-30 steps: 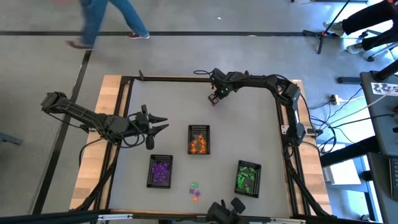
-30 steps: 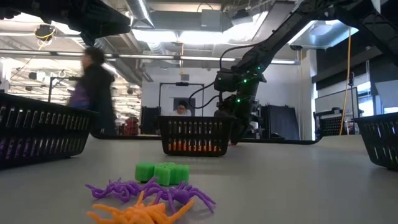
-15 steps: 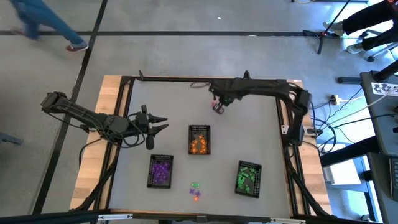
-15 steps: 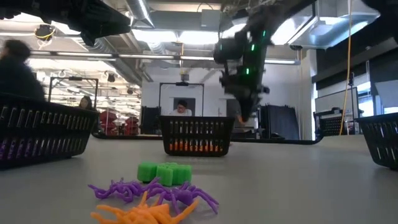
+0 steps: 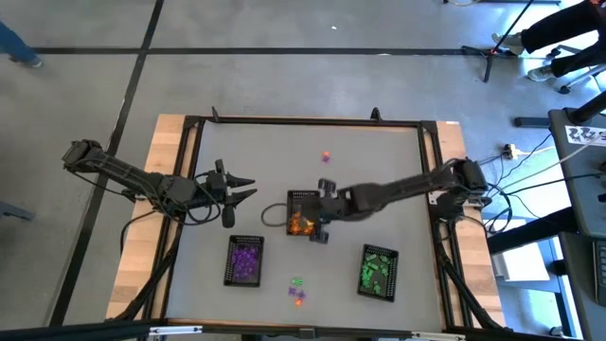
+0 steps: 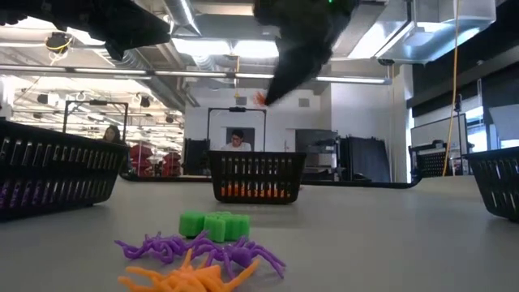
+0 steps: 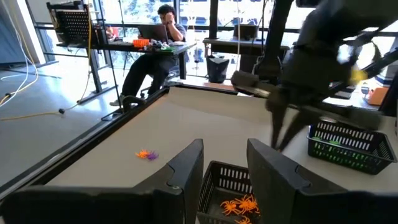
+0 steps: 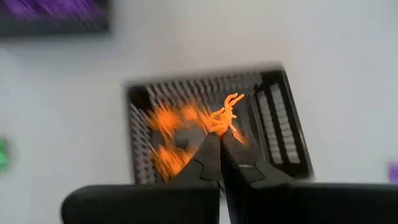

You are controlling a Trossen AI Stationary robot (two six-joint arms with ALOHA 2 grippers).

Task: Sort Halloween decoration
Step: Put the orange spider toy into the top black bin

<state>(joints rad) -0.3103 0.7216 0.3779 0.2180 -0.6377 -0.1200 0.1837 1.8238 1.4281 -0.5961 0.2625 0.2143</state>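
I see the pale grey bench [image 5: 379,180] framed by black rails, on a grey floor. My right hand [image 8: 219,138] hangs over the middle tray [image 5: 303,197], its fingers pinched together on an orange trinket [image 8: 227,112]; more orange ones lie in that tray. My left hand [image 5: 242,187] waits over the bench's left side, fingers apart, holding nothing. Purple pieces fill the left tray [image 5: 244,260], green the right tray [image 5: 379,271]. A small loose pile [image 6: 199,251] lies at the near edge, another bit [image 5: 326,157] farther back. Beyond the bench, a person [image 7: 163,34] sits at a desk.

Grey floor [image 5: 284,76], perhaps concrete.
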